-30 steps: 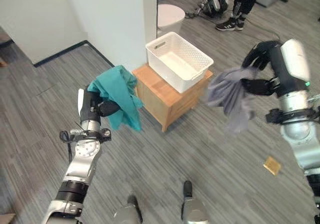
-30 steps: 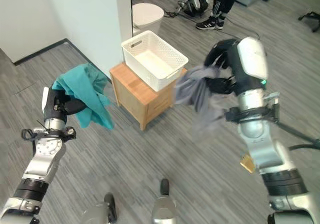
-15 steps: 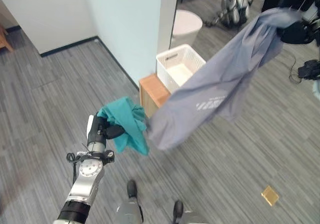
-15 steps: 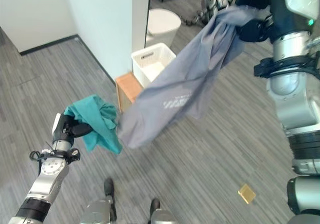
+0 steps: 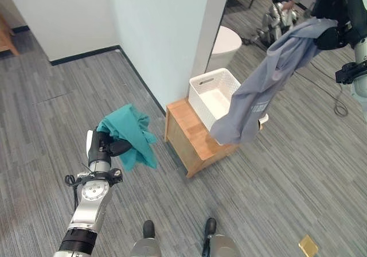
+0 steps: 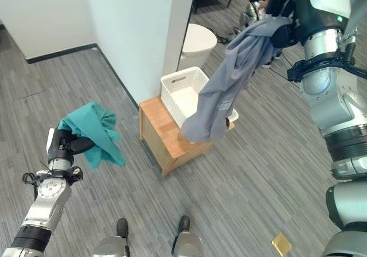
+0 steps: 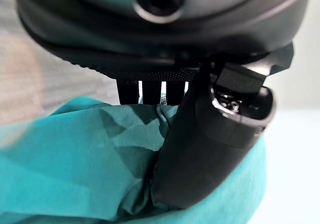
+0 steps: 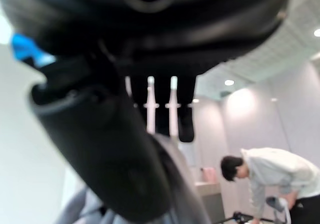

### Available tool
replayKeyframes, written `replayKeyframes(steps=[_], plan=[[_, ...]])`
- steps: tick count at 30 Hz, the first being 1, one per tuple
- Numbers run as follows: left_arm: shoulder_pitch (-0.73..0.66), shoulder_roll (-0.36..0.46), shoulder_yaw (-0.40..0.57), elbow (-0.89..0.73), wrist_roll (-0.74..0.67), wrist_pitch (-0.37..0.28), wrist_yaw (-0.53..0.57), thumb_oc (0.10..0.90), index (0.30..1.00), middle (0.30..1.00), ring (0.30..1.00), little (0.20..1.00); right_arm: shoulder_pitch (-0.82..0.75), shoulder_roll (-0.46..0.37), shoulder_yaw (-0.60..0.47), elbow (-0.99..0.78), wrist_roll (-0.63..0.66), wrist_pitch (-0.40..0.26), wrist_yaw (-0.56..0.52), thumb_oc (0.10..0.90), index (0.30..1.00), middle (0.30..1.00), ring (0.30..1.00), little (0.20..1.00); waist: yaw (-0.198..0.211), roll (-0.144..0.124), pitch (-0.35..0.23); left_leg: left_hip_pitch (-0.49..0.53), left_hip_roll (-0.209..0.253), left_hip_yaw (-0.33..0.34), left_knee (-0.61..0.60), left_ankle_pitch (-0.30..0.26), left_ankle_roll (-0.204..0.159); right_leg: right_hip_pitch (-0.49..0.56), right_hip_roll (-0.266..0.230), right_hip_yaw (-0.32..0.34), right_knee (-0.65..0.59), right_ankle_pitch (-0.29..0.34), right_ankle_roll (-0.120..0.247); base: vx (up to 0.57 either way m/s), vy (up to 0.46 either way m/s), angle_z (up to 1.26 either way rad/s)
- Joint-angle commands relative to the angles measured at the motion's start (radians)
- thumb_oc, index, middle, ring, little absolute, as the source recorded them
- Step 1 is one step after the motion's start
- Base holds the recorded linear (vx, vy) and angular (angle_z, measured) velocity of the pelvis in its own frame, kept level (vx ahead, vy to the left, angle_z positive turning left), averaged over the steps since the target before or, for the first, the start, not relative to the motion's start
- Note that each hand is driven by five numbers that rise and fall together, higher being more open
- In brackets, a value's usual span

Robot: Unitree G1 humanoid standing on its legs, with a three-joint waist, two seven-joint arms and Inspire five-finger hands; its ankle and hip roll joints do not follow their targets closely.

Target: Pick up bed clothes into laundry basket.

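Right hand [image 6: 285, 17] is raised high at upper right, fingers curled round one end of a grey garment [image 6: 225, 85]; its wrist view shows thumb [image 8: 100, 149] and fingers clamped on grey cloth [image 8: 175, 194], with a person [image 8: 265, 176] bent over in the background. Left hand [image 5: 107, 146] sits low on the left, gripping a teal garment [image 5: 129, 133]; its wrist view shows the thumb [image 7: 210, 149] pressed into teal fabric [image 7: 75, 169]. Count: two garments, one per hand, one basket, one table. The grey garment hangs stretched, long axis running diagonally from the right hand down and left, its lower end bunched and dangling in front of the basket's right corner; plain grey, creased, small white print near the lower end. The teal garment is a crumpled bunch draped over the left hand, loose end pointing down, clear of the floor. White lattice basket [image 5: 209, 90] stands on a small wooden table [image 5: 192, 139] beside a pale wall corner [image 5: 172, 39]; a white round bin [image 5: 225, 42] stands behind it. Small tan square [image 5: 308, 246] lies on the grey floor [image 5: 275, 176] at lower right.
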Motion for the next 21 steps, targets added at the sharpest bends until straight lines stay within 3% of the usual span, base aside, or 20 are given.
replayKeyframes(steps=[1,9,17,21], plan=[[0.030,0.024,-0.017,-0.124,0.006,-0.116,-0.034,0.400,0.300,0.300,0.300,0.300,-0.180,-0.068,-0.028,0.048,0.008,0.011,-0.087,0.400,0.300,0.300,0.300,0.300,0.013,0.002,-0.145,0.008,0.078,0.077,0.001,-0.088,-0.034,-0.007,-0.006,-0.012,0.082,-0.100,0.041,0.17,-0.121,0.04],[0.086,-0.009,-0.027,-0.083,-0.007,-0.099,-0.060,0.400,0.300,0.300,0.300,0.300,-0.206,-0.065,-0.037,0.043,0.043,0.001,-0.104,0.400,0.300,0.300,0.300,0.300,0.024,0.003,-0.165,0.017,0.096,0.055,0.001,-0.084,-0.055,0.060,0.028,-0.054,0.024,-0.133,0.026,0.14,-0.089,-0.02],[0.153,-0.038,-0.013,-0.014,-0.025,-0.077,-0.073,0.400,0.300,0.300,0.300,0.300,-0.471,-0.129,0.133,0.035,0.091,-0.015,-0.135,0.400,0.300,0.300,0.300,0.300,0.058,-0.011,-0.162,0.016,0.160,0.014,0.011,-0.054,-0.099,0.079,0.102,-0.074,0.005,-0.196,-0.021,0.08,-0.137,0.13],[0.165,-0.045,-0.002,0.002,-0.027,-0.075,-0.074,0.400,0.300,0.300,0.300,0.300,-0.521,-0.137,0.164,0.027,0.101,-0.019,-0.137,0.400,0.300,0.300,0.300,0.300,0.063,-0.008,-0.161,0.017,0.181,0.002,0.014,-0.036,-0.113,0.087,0.125,-0.084,0.005,-0.214,-0.037,0.06,-0.145,0.04]])
